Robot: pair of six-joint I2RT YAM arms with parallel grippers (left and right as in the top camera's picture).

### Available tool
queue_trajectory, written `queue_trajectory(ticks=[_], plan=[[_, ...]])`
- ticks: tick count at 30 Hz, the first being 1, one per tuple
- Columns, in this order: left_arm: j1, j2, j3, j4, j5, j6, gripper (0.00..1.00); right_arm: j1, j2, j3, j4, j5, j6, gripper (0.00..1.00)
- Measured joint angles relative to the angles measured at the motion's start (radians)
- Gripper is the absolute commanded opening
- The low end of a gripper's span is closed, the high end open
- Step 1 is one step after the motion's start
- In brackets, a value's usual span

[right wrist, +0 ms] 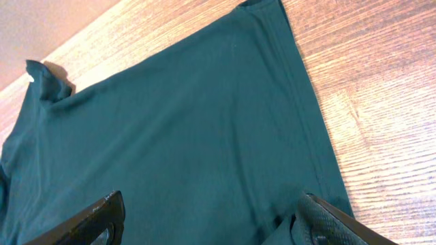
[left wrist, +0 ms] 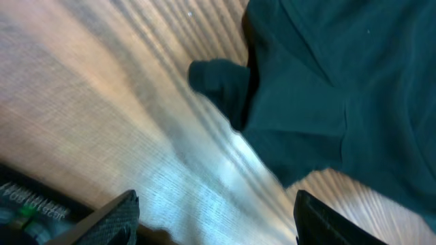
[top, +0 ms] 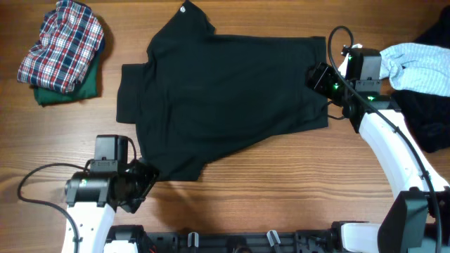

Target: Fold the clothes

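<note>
A large black T-shirt [top: 225,98] lies spread flat in the middle of the wooden table, its collar toward the left side. My left gripper [top: 148,180] sits at the shirt's near-left corner. In the left wrist view this gripper [left wrist: 214,221] is open over bare wood, and the shirt [left wrist: 327,88] lies just ahead of its fingers. My right gripper [top: 315,77] hovers over the shirt's right edge. In the right wrist view it [right wrist: 208,221] stands open above the fabric [right wrist: 177,129], with one fingertip [right wrist: 327,224] close to the hem.
A plaid garment [top: 63,42] lies folded on a green one [top: 70,91] at the far left. A light blue garment [top: 422,67] and a dark one [top: 429,119] are piled at the right edge, behind my right arm. A black cable [top: 42,190] loops near the left arm.
</note>
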Motion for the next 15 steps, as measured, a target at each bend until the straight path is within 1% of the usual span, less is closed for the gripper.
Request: queue_trajectory(ticks=[5,8,12,15], plan=[[0.000,0.036,-0.055,0.107,0.011,-0.006,0.75,0.000,0.000,0.000,-0.001,-0.013,-0.004,0.81],[0.000,0.076,-0.063,0.163,0.004,0.003,0.79,0.000,0.000,0.000,-0.001,-0.015,-0.007,0.81],[0.000,0.153,-0.088,0.242,-0.003,0.048,0.79,0.000,0.000,0.000,-0.001,-0.020,-0.012,0.81],[0.000,0.219,-0.102,0.306,-0.005,0.080,0.76,0.000,0.000,0.000,-0.002,-0.021,-0.020,0.81]])
